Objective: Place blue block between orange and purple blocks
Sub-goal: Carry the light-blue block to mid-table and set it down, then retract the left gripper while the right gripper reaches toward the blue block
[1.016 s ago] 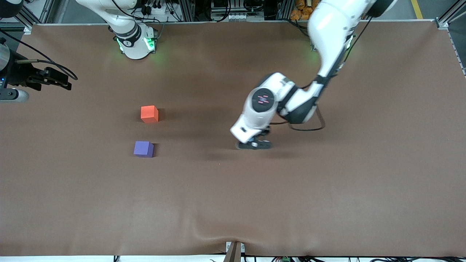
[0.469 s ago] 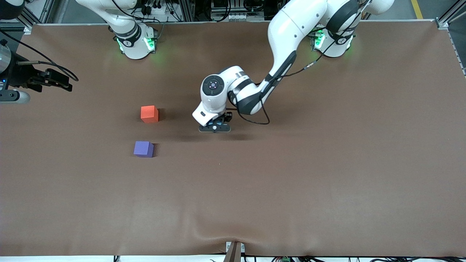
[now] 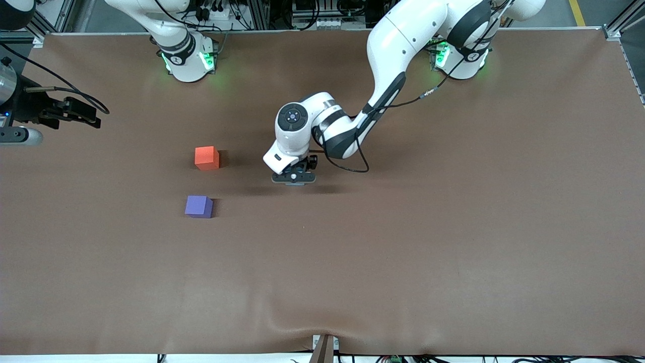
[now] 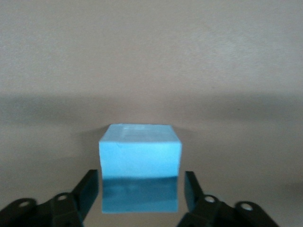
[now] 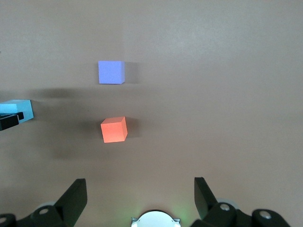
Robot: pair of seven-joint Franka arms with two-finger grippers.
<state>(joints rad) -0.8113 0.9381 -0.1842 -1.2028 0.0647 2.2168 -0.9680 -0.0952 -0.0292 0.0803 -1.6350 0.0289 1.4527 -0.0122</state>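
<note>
The blue block (image 4: pixel 140 156) sits between the fingers of my left gripper (image 4: pixel 139 177). A thin gap shows on each side, so the gripper is open around it. In the front view the left gripper (image 3: pixel 294 177) is low over the table. It is level with the gap between the orange block (image 3: pixel 207 158) and the purple block (image 3: pixel 198 206), but well toward the left arm's end from them, and it hides the blue block. My right gripper (image 5: pixel 138 184) is open and empty, waiting high at the right arm's end (image 3: pixel 85 113).
The brown table cover (image 3: pixel 403 252) is bare apart from the cubes. The right wrist view shows the orange block (image 5: pixel 114 129), the purple block (image 5: pixel 111 72) and the blue block (image 5: pixel 19 109) at its edge.
The left arm swung over the table toward the orange and purple blocks, then slowed. Its fingers have parted from the blue block. The right arm has barely moved.
</note>
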